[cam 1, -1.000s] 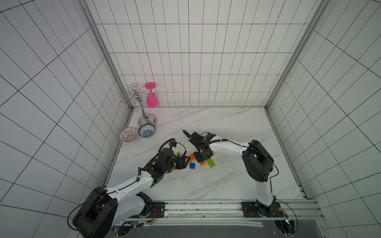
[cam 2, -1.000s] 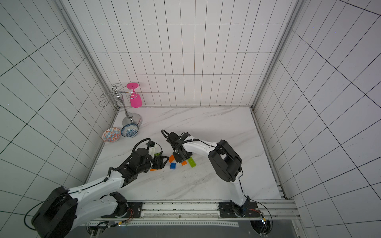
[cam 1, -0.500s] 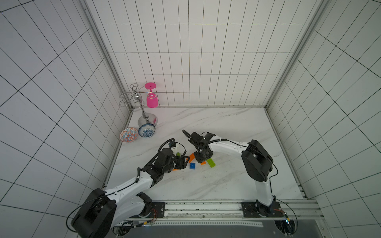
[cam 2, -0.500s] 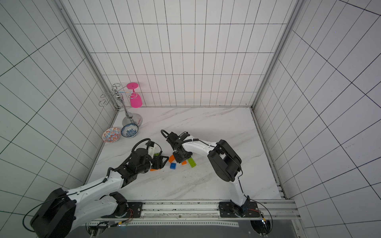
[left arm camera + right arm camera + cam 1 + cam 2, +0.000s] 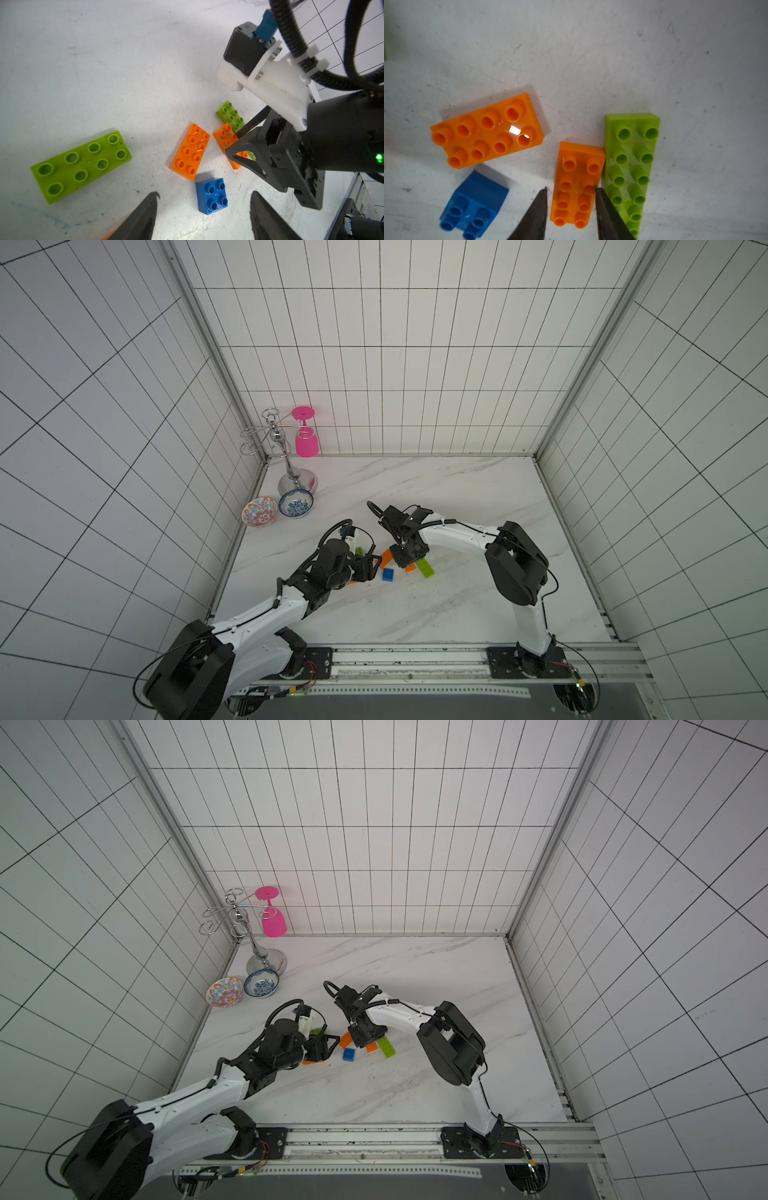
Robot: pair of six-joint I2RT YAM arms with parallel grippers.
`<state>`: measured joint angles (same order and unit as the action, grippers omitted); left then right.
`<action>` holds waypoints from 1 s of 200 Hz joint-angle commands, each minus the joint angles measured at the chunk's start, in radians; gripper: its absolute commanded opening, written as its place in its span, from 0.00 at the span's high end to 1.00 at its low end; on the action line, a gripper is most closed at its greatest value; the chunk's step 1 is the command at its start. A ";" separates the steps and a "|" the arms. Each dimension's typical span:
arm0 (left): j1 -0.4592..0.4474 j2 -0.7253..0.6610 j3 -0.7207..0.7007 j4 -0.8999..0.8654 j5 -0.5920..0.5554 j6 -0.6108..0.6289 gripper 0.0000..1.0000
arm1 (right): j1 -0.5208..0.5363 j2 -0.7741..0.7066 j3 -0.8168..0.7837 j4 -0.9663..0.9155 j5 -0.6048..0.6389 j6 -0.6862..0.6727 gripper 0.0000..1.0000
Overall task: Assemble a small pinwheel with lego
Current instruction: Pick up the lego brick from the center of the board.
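Loose and unjoined mid-counter point(image 5: 415, 497): one blue square brick point(image 5: 211, 195), three orange bricks point(image 5: 486, 129) (one mostly hidden beneath the left arm), two lime-green bricks point(image 5: 81, 166) in sight. Brackets the orange brick point(image 5: 577, 205) just beside a green one with the right end effector point(image 5: 570, 187), fingers apart, not clamped. Hangs spread and empty at the blue square: left end effector point(image 5: 205, 193). Farther back, two patterned bowls point(image 5: 259, 512), one pink glass point(image 5: 306, 443) on a rack point(image 5: 297, 483).

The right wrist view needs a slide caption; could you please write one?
The right fingers straddle an orange brick beside a green brick; another orange brick and the blue brick lie apart.
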<state>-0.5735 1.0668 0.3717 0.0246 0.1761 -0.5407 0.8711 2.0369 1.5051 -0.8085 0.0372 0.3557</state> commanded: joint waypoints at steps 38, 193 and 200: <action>0.001 -0.006 -0.002 0.001 -0.013 0.006 0.28 | 0.003 0.041 0.066 -0.034 0.014 0.009 0.63; 0.073 -0.107 -0.038 -0.047 -0.030 -0.011 0.28 | 0.016 -0.011 0.058 -0.026 -0.063 -0.016 0.67; 0.081 -0.116 -0.041 -0.051 -0.029 -0.008 0.28 | 0.014 -0.018 0.057 -0.026 -0.071 -0.021 0.67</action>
<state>-0.5270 0.9855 0.3523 -0.0116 0.1509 -0.5426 0.8783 2.0590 1.5208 -0.8150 0.0090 0.3515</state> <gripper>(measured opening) 0.718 0.332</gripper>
